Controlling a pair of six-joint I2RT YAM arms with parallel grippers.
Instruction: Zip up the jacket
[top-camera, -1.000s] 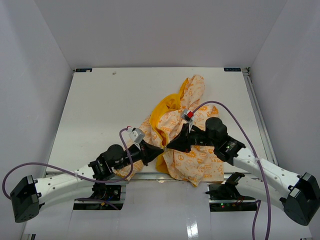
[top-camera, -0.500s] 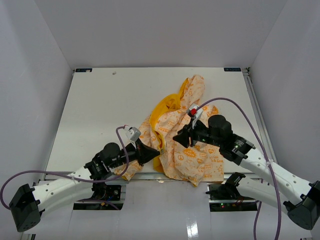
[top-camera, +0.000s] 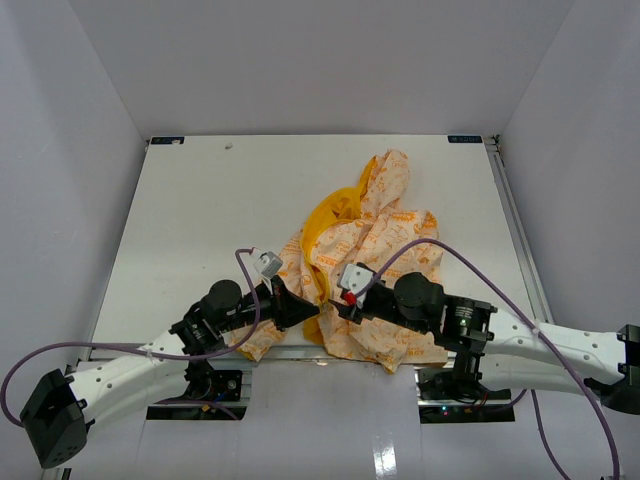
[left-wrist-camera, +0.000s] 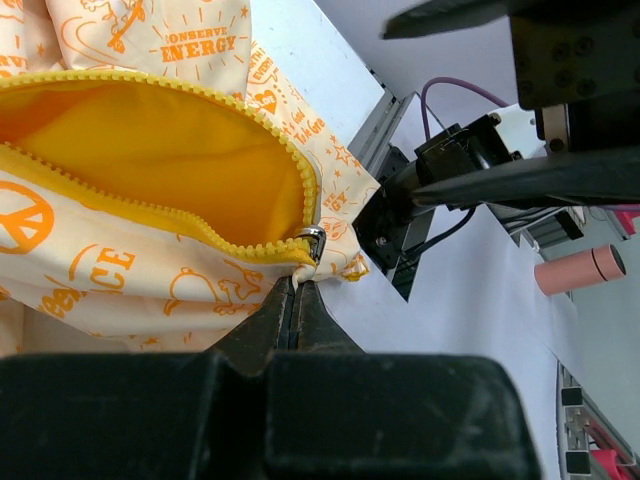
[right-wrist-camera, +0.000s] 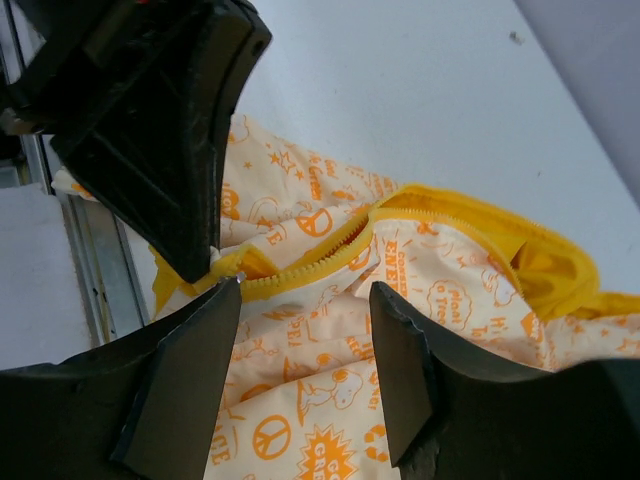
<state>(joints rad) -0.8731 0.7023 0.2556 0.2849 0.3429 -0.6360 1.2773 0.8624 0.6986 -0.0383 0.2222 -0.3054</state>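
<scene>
Jacket (top-camera: 385, 215), just one, pinched at its zipper end (left-wrist-camera: 308, 245) by left gripper (left-wrist-camera: 296, 290); right gripper (right-wrist-camera: 303, 290) spread, empty.

Jacket (top-camera: 395, 190): cream-white, orange print, crumpled in heap on table (top-camera: 200, 200), right of centre, hem reaching near edge. Yellow lining (top-camera: 325, 228) exposed on left. Zipper (left-wrist-camera: 180, 225) undone, yellow rows parted. Slider (left-wrist-camera: 312, 238) seen where rows meet, by hem corner.

On table (top-camera: 200, 200), jacket (top-camera: 375, 235); left hand (top-camera: 314, 308) at its near edge, right hand (top-camera: 336, 303) alongside.
</scene>
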